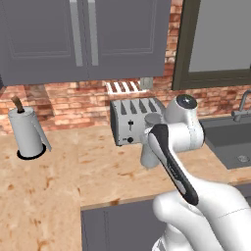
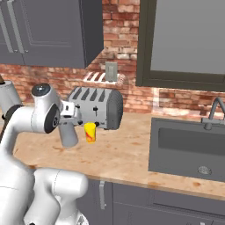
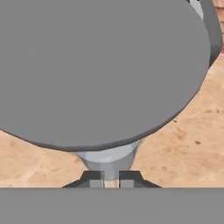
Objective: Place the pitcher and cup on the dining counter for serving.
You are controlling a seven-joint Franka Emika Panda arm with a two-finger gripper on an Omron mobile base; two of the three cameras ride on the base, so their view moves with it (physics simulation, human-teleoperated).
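Gripper (image 3: 111, 179): fingers nearly together, pinching the narrow neck of the pitcher just under its cap
Pitcher (image 2: 69, 135): grey, upright, base on the wood counter (image 2: 127, 154) in front of the toaster (image 2: 97, 107); its dark cap (image 3: 100, 70) sits close to the hand camera
Cup (image 2: 90, 132): yellow, just beside the pitcher, towards the sink (image 2: 189, 149)
Further out: paper towel roll (image 1: 27, 131) far left; brick wall (image 2: 123, 52) behind

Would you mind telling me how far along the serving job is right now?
Nothing looks delivered yet. In hand: the gripper is shut on the pitcher, high on its neck under the cap, on the wood counter in front of the toaster. The cup stands untouched beside the pitcher. Left: carry both to the dining counter.
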